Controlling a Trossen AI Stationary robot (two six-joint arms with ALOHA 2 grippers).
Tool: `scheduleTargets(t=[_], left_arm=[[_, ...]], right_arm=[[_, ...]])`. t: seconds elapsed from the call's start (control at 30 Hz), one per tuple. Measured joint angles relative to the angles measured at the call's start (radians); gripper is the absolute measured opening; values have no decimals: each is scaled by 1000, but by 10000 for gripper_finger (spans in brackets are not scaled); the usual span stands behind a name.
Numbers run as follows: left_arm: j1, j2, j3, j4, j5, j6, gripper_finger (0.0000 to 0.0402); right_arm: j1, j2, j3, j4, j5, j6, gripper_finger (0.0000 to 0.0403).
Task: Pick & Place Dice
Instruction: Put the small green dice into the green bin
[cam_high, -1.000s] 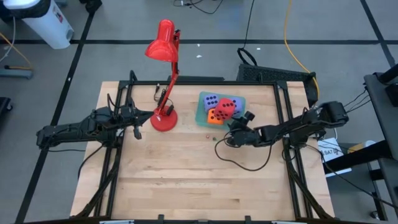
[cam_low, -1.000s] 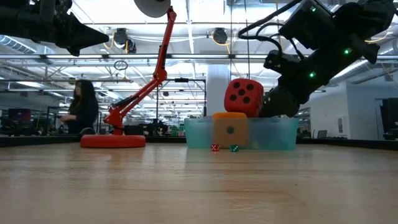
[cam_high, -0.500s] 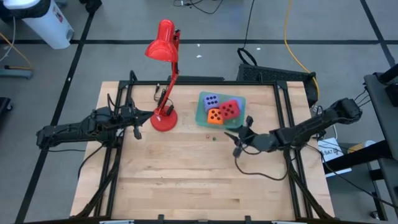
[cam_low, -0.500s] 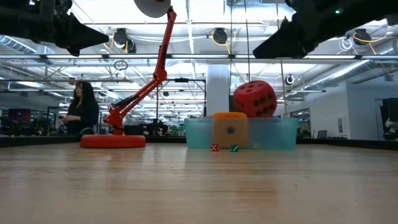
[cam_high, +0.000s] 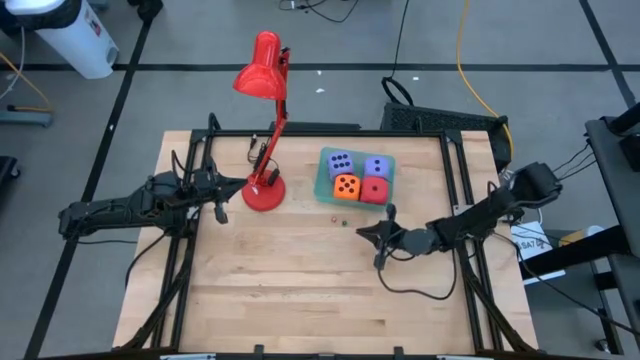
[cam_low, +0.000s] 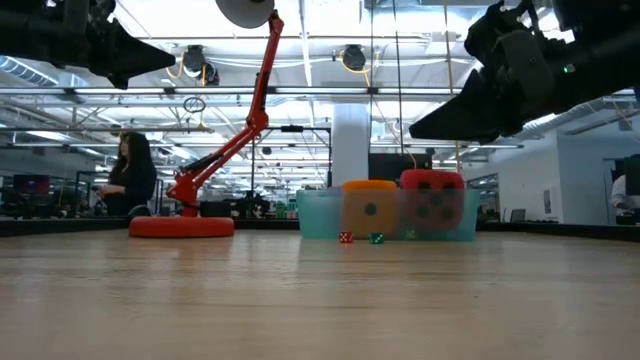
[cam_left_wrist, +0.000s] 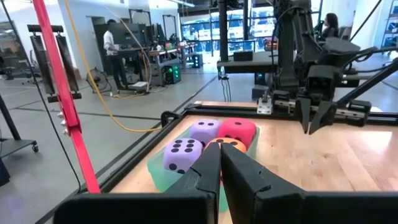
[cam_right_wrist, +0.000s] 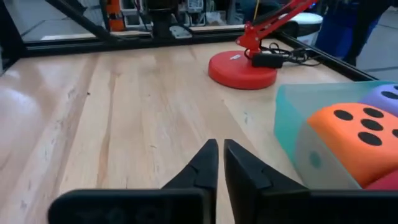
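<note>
While the left arm waits high over the left edge of the table (cam_high: 300, 290), its left gripper (cam_high: 222, 207) hangs just short of the red desk lamp (cam_high: 264, 185); from its own wrist camera its two dark fingers (cam_left_wrist: 205, 171) are pressed together with nothing between them. Next along stands the lamp's round base, with its stalk leaning back toward the far edge and its shade out past the table. Far behind it, across the room, a person (cam_low: 130, 175) stands at a workbench.

To the right of the lamp base sits a pale teal bin (cam_high: 321, 180) holding all four dice, packed two by two. One purple die (cam_high: 340, 161) lies at the far left of the bin and the other purple die (cam_high: 377, 166) at the far right. The orange die (cam_high: 347, 186) sits at the near left and the red die (cam_high: 374, 190) at the near right. Seen level with the tabletop, the orange and red cubes rise a little above the bin's rim, side by side and touching. Just in front of the bin a few tiny coloured dice (cam_low: 346, 237) lie on the bare wood.

Farther right, the right gripper (cam_high: 368, 233) hovers above the table, near the bin's front right corner but clear of it. Its fingers (cam_right_wrist: 208, 163) are closed on each other and carry nothing.
</note>
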Motion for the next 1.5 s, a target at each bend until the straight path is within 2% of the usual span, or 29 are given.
scheduleTargets(t=[0.17,0.37,0.7,0.8,0.9,1.03,1.23,1.5], left_arm=[[0,0,0,0,0,2,26],[0,0,0,0,0,3,26],[0,0,0,-5,1,-47,26],[0,0,0,-6,0,-47,26],[0,0,0,-7,0,-32,26],[0,0,0,-7,0,-18,26],[0,0,0,-8,0,-18,26],[0,0,0,-8,0,-18,26]], right_arm=[[-20,29,9,23,-51,-21,1],[-55,124,64,16,-43,-48,21],[-49,334,94,39,-23,-21,165],[-51,364,95,68,31,-17,197],[-65,387,96,116,30,-14,219],[-91,407,96,128,28,16,227],[-123,452,112,127,29,140,216],[-126,542,199,120,67,121,210]])
